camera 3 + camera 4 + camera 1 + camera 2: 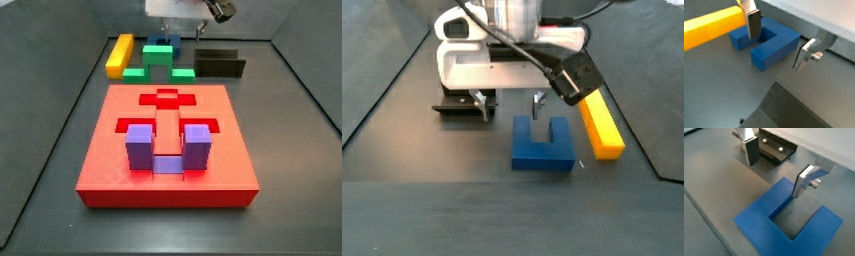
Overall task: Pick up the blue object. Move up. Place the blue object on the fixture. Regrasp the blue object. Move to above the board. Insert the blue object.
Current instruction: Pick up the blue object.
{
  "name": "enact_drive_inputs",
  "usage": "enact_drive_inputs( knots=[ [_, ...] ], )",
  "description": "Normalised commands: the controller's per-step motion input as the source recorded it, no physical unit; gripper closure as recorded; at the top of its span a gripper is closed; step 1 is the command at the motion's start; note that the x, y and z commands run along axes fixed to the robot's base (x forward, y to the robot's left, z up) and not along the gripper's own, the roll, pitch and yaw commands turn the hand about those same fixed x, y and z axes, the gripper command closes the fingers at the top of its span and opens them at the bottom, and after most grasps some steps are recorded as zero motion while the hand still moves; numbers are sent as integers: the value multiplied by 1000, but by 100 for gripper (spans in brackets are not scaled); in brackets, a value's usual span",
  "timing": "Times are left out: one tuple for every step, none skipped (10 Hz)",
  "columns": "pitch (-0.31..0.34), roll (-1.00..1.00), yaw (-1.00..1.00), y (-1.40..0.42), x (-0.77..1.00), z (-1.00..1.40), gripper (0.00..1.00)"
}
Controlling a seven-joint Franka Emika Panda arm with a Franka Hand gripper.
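Observation:
The blue object (543, 148) is a dark blue U-shaped block lying flat on the dark floor. It shows in both wrist views (774, 47) (784, 228). My gripper (510, 112) is open and straddles one prong: one finger (753, 25) is over the notch, the other finger (803, 56) is outside the prong. Nothing is held. The black fixture (456, 105) stands just beside the gripper and also shows in a wrist view (774, 148). The red board (120, 165) lies nearer the camera in a side view.
A long yellow bar (599, 125) lies beside the blue object, away from the fixture. A lilac U-shaped block (140, 145) stands in a recess of the board. A green block (160, 55) sits behind the board, between the yellow bar (120, 55) and the fixture (221, 63).

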Motion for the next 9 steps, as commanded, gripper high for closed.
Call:
enact_drive_inputs(
  knots=[
    [0, 0, -57, 0, -134, -254, 0],
    [0, 0, -46, 0, -43, -234, 0],
    [-1, 0, -14, -11, 0, -257, 0],
    [-10, 0, -9, 0, 0, -254, 0],
    [-16, 0, -11, 0, 0, -294, 0],
    [-14, -11, -17, 0, 0, -240, 0],
    [0, -44, -37, 0, 0, -71, 0],
    [-7, -61, -74, -26, 0, -23, 0],
    [-33, -69, -89, 0, 0, -57, 0]
  ],
)
